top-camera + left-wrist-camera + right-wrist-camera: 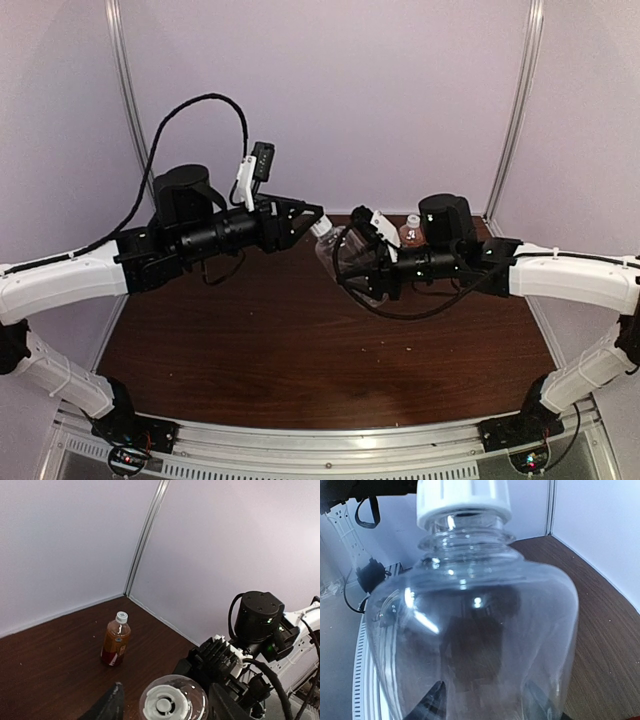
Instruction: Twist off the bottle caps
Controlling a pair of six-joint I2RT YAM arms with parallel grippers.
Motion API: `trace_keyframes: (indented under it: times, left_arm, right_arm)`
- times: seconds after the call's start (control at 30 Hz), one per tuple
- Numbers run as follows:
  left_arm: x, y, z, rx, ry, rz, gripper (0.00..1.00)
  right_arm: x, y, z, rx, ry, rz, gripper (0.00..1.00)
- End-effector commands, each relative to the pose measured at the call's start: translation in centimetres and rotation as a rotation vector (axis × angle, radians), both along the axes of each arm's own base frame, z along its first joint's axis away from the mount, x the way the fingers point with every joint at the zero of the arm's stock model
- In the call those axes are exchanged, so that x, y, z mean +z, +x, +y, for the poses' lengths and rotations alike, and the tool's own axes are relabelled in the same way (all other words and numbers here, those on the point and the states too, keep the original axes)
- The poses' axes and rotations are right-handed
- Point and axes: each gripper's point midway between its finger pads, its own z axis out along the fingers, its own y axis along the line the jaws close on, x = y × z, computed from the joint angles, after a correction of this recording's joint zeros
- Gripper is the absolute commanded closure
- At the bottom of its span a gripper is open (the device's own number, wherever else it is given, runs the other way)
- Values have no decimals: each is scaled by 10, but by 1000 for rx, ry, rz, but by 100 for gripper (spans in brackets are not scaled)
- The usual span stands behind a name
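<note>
My right gripper (pixel 485 685) is shut on the clear bottle (pixel 475 630) and holds it tilted above the table, its white bottle cap (pixel 322 229) pointing up and to the left. That cap (pixel 165 705) faces my left gripper (pixel 166 687), which is open. The left fingers (pixel 107 705) stand on either side of the cap with gaps and do not touch it. The amber bottle (pixel 115 641), with a red-and-white label, stands upright at the table's back, its white cap (pixel 121 616) on. In the top view it (pixel 410 234) shows just behind the right arm.
The dark wooden table (pixel 300 350) is closed in by pale walls with metal corner posts (pixel 510 110) at the back. The right arm's black wrist motor (pixel 260 615) sits close behind the held bottle. Black cables (pixel 200 105) loop above the left arm.
</note>
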Motion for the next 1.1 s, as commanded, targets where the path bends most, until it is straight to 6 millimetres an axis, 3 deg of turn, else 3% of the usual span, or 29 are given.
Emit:
trace_keyframes:
  times: [0.0,0.13,0.37,0.5,0.63,1.07]
  left_arm:
    - [33,-14,12,-41,-15,-163,30]
    - [40,-28,16,-110,6,-243,13]
    - [46,-62,18,-332,10,-362,10]
    - [44,-87,14,-507,-2,-416,12]
    - [40,-98,6,-625,-20,-433,17]
    - [37,-104,-13,-779,-90,-426,36]
  right_arm:
    - [13,-14,-3,59,48,-2,54]
    - [17,-32,2,170,76,23,52]
    - [27,-64,9,377,129,98,50]
    - [36,-78,10,465,170,130,50]
    - [45,-89,10,539,213,165,49]
    - [45,-96,11,593,234,206,50]
